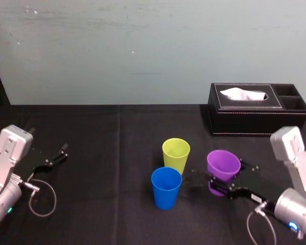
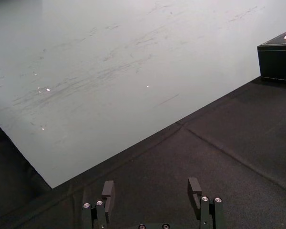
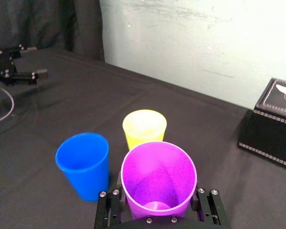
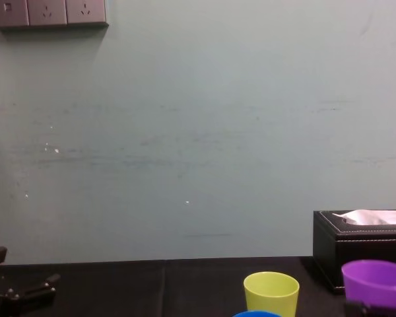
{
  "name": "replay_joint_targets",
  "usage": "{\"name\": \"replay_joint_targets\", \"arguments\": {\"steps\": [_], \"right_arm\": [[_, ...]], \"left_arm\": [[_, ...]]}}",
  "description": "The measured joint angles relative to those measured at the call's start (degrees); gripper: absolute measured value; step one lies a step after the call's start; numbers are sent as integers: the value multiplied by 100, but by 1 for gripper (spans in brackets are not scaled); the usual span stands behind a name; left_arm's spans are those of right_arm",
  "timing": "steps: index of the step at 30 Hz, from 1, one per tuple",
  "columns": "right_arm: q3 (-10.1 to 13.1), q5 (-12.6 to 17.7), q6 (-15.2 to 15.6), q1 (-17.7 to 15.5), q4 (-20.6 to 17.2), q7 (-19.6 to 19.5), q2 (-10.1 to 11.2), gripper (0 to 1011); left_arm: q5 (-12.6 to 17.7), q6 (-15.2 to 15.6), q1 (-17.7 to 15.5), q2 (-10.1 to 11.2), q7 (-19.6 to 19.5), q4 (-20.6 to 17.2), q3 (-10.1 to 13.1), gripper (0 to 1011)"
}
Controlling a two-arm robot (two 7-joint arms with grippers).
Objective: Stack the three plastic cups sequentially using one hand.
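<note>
Black flat-fingered right hand (image 1: 220, 177), silver wrist (image 1: 295, 208), grey cable (image 1: 251, 226).

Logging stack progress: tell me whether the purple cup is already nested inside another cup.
No: the purple cup sits in the right gripper, apart from the blue cup and yellow-green cup, both empty.

Yellow-green cup (image 1: 176, 153), blue cup (image 1: 166, 187), purple cup (image 1: 223, 164); blk tissue box (image 1: 255, 117), blk tablecloth (image 1: 102, 173)
</note>
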Motion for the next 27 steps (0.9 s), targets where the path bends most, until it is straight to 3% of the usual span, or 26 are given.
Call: {"name": "replay_joint_targets", "arguments": {"steps": [15,27], "right_arm": [[-328,203,362,995,305,70,-185,728],[-786,59,542,1826,819,-40,-561,728]], "left_arm": [[0,0,0,0,0,0,0,1000],[0,0,0,0,0,0,0,1000]]}}
